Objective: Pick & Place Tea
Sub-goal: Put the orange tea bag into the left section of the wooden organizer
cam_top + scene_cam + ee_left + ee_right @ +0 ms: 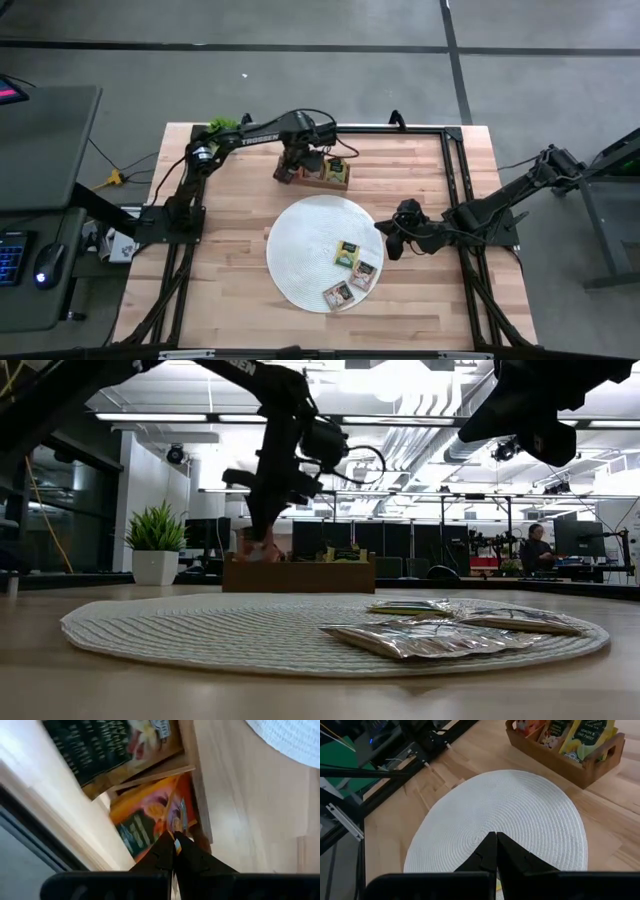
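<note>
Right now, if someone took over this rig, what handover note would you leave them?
Left gripper: shut, down at the wooden tray's left end compartment; whether it pinches an orange packet there is unclear.
Right gripper: shut, empty, hanging above the right edge of the white woven mat.
Tea: three packets lie on the mat's right front part; several more stand in the tray behind the mat.
Done: some packets are in the tray.
Left: the three on the mat, if they belong in the tray.

The right claw (496,851) hangs closed over the white woven mat (510,815) — wooden tray (580,767) of tea packets (587,734) beyond.
</note>
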Action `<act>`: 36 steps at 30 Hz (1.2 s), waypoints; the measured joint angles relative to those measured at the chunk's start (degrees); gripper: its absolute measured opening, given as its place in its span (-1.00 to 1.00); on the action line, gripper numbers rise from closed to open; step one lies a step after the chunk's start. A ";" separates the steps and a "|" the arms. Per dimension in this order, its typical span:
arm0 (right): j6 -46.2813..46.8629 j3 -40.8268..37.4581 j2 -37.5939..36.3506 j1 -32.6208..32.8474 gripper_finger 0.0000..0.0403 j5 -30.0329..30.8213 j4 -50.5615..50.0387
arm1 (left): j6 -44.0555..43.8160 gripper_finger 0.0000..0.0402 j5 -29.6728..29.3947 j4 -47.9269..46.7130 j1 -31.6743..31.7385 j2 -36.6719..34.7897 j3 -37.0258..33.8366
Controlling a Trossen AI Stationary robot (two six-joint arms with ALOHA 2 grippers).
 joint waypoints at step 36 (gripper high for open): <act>-0.53 0.00 0.00 0.00 -1.00 -0.27 -0.62 | -0.88 -0.89 -2.03 0.74 -0.39 4.63 -0.13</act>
